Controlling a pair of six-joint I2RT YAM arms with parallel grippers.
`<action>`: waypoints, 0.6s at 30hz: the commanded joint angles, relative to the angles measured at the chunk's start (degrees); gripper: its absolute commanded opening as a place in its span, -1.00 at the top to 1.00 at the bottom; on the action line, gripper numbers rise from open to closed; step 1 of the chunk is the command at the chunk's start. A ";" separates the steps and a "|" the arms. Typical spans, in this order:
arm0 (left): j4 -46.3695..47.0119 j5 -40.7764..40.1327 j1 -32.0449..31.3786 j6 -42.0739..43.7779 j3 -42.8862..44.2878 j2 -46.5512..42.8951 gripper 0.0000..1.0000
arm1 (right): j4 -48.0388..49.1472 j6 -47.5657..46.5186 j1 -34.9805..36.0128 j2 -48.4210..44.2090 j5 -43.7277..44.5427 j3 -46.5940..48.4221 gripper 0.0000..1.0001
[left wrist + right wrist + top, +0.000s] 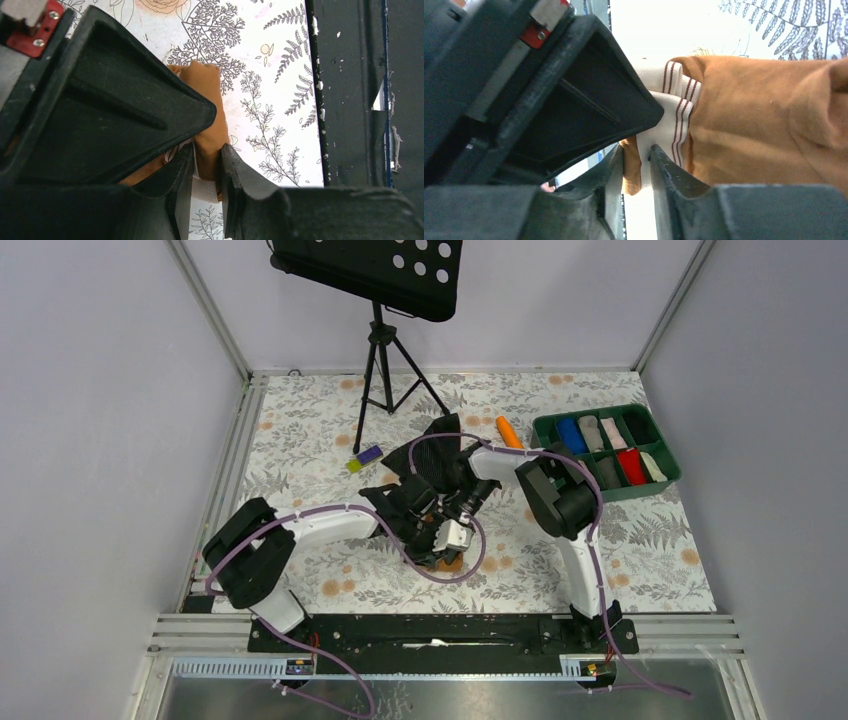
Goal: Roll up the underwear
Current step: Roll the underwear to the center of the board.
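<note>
On table (280, 75), bunched caramel underwear (764, 115), red-striped cream waistband (669, 125), left gripper (206, 156) and right gripper (638, 156) pinching it

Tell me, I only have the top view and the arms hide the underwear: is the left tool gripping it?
Observer: Yes. The left wrist view shows the left tool shut on a brown fold of the underwear.
Operator: And the right one?
Observer: The right tool pinches the pale waistband and a strip of the brown cloth.
Operator: Is the waistband flat there?
Observer: No, it is doubled over, with two red-striped layers one on the other.
</note>
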 commanded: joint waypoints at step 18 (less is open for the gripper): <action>-7.98 11.90 -0.19 -3.88 7.00 4.44 1.00 | 15.77 19.39 -3.63 -5.42 14.21 -2.53 0.65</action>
